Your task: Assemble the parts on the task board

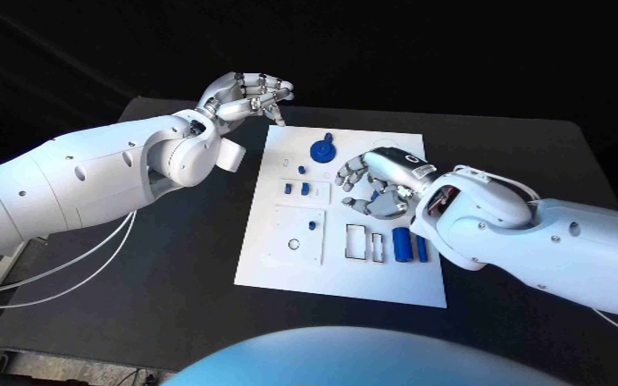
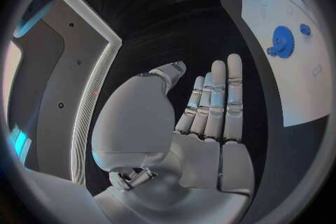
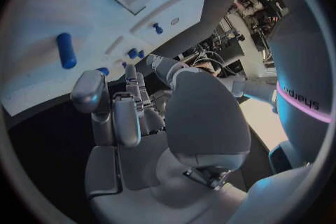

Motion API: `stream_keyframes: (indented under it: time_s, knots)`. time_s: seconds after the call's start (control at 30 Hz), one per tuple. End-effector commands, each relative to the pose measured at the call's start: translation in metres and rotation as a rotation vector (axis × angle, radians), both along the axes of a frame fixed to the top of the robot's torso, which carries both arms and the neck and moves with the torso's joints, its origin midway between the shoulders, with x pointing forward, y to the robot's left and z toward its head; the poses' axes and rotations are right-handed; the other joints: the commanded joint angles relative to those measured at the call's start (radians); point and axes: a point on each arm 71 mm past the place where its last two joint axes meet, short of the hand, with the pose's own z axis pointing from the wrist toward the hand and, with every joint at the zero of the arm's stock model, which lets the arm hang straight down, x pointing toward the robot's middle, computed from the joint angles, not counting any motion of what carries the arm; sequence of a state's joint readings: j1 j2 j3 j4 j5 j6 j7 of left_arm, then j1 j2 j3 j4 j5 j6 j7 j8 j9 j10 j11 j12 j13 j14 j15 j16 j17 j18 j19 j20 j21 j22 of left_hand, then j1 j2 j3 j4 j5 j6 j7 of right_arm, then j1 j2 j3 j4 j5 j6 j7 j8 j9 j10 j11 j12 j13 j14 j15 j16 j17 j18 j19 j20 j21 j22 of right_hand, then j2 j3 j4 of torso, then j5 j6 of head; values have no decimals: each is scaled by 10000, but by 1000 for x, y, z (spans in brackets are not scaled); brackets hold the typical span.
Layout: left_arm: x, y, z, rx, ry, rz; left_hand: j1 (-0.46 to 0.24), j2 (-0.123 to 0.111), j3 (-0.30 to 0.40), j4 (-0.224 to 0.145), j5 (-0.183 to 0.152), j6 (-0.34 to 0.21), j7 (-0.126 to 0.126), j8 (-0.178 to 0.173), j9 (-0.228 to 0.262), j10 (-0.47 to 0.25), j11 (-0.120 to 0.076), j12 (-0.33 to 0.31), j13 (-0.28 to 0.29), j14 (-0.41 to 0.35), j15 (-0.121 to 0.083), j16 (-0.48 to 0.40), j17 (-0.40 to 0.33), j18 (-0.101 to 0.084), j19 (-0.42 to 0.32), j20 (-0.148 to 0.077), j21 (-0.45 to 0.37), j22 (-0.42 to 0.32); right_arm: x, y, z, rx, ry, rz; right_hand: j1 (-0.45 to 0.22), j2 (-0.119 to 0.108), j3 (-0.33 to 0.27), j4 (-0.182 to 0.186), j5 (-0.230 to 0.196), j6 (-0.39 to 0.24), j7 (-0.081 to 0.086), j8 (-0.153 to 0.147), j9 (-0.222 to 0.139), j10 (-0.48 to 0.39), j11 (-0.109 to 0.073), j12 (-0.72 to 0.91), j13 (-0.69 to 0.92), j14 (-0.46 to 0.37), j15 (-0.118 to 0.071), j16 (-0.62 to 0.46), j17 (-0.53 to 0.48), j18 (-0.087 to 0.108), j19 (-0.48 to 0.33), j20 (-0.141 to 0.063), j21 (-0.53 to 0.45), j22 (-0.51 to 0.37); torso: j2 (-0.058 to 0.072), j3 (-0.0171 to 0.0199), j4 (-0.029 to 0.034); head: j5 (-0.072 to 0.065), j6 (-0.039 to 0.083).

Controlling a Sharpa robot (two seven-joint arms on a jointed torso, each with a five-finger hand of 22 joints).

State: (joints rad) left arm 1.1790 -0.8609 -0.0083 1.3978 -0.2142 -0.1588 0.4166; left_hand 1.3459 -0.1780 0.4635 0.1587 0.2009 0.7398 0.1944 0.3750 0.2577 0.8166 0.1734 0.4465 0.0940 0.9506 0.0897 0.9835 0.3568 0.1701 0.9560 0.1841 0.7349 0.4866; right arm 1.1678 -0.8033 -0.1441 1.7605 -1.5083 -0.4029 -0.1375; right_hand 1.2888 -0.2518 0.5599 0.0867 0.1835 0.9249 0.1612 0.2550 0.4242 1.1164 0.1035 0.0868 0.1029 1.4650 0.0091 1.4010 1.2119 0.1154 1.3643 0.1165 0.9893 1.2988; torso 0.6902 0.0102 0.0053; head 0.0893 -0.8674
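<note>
**Operator:** Which robot hand is lying nearer the parts?

**Legend:** You are looking at the right robot hand (image 1: pixel 382 182), hovering over the right middle of the task board (image 1: pixel 290 265) with its fingers loosely curled and holding nothing. The two blue cylinders (image 1: pixel 410 245) are lying just near of it, towards the board's near right corner, side by side, their long axes running near to far. The blue gear (image 1: pixel 322 150) is sitting just to its far left.

**Operator:** And the left one?

**Legend:** You are seeing the left robot hand (image 1: pixel 247 96) hanging off the board's far left corner, above the black surface (image 1: pixel 168 297), fingers together and empty. It is standing well apart from the cylinders, so I judge the right one better placed for them.
</note>
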Motion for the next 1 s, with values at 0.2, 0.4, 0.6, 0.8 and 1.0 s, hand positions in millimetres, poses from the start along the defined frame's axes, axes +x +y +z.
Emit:
stream_keyframes:
  time_s: [0.2,0.4,0.6,0.8,1.0]
  knots:
    - [0,0,1,-85,-47,-161,41,85,-12,39,46,-68,463,25,-10,-54,0,20,-15,-27,63,-3,11,132,91,-2,-47,-13,14,-41,30,1792,1833,-275,157,-69,-146,-117,-49,-59,61,-177,-61,-276,38,92,-59,361,122,130,185,-106,117,15,219,110,-12,2,-23,-182,171]
    - [0,-1,0,-86,-42,-185,42,82,-16,41,45,-72,463,27,-11,-60,1,22,-15,-29,65,-3,12,132,92,-1,-50,-15,25,-67,33,1262,1632,-622,161,-234,-421,-183,-54,-97,51,-260,-87,-395,34,166,-78,361,128,161,213,-110,134,25,247,135,-17,11,-30,-324,408]
    - [0,-1,0,-82,-37,-199,42,82,-16,41,45,-72,463,27,-11,-60,1,22,-15,-29,65,-3,12,132,92,-1,-50,-15,34,-82,31,18,754,-672,397,-153,-1492,-258,-8,-136,13,-455,-147,-816,32,386,-112,320,124,145,138,-90,88,37,93,96,4,4,4,-605,560]
    - [0,-1,0,-82,-37,-220,42,82,-16,41,45,-72,463,27,-11,-60,1,22,-15,-29,65,-3,12,132,92,-1,-50,-15,41,-84,24,-1197,6,-519,1342,503,-3953,148,58,-100,-61,-755,-252,-1357,22,1042,-132,277,124,57,-58,-54,48,36,-212,19,11,-3,13,-711,631]
    - [0,-1,0,-78,-40,-213,42,82,-16,41,45,-72,463,27,-11,-60,1,22,-15,-29,65,-3,12,132,92,-1,-50,-15,42,-80,16,-1727,-231,-368,1537,595,-4113,216,64,-63,-72,-778,-262,-1362,10,1165,-130,275,116,50,-76,-56,62,31,-207,30,6,1,5,-680,607]
